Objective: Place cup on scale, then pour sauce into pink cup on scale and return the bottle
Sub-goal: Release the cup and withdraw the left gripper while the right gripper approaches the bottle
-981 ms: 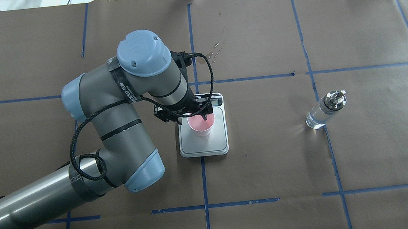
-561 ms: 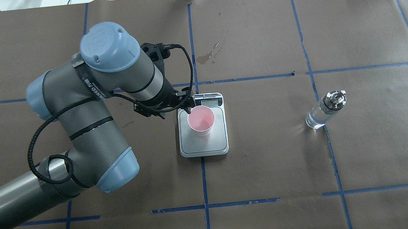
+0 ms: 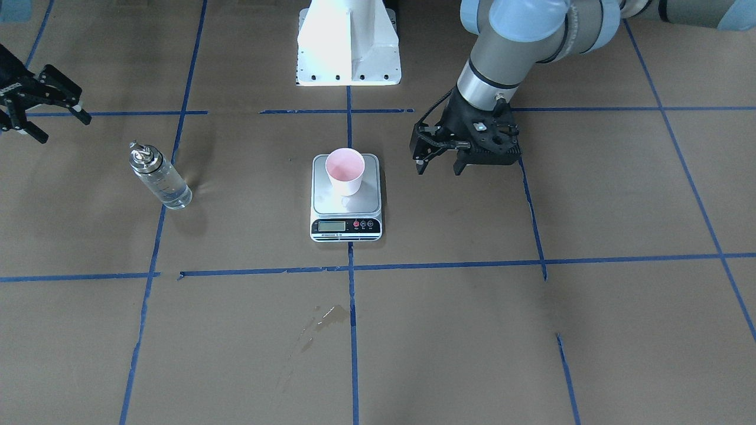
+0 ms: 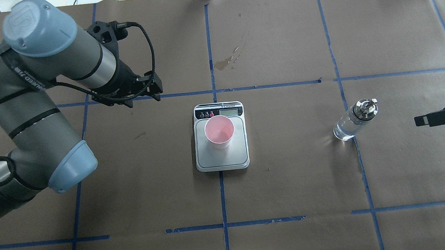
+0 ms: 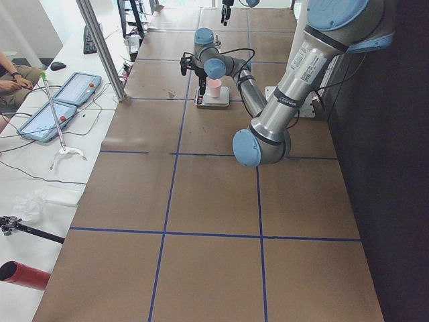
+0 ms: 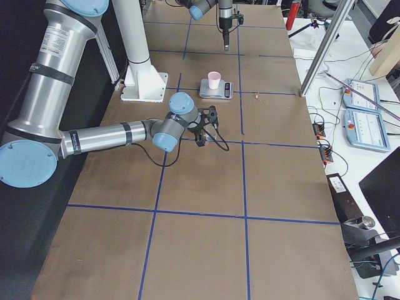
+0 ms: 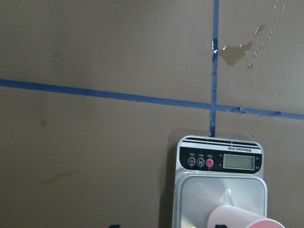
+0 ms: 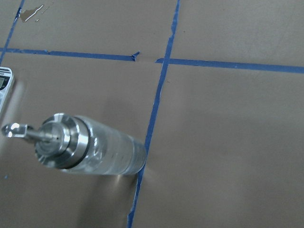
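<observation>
- Now the cup point(image 4: 219, 132) stands upright on the scale point(image 4: 243, 154) — free of both arms.
- Left gripper point(image 3: 439, 167) hovers near the scale, jaws spread, empty.
- Right gripper point(image 3: 65, 130) — spread too — sits near the upright bottle point(image 4: 350, 124).

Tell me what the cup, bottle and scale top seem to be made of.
Cup: probably paper, matte white outside, pale pink inside, thin rim. Bottle: clear glass by its shine, though hard plastic is possible; its collar is polished silver metal. Scale: brushed grey steel-looking platform on a glossy white plastic body.
</observation>
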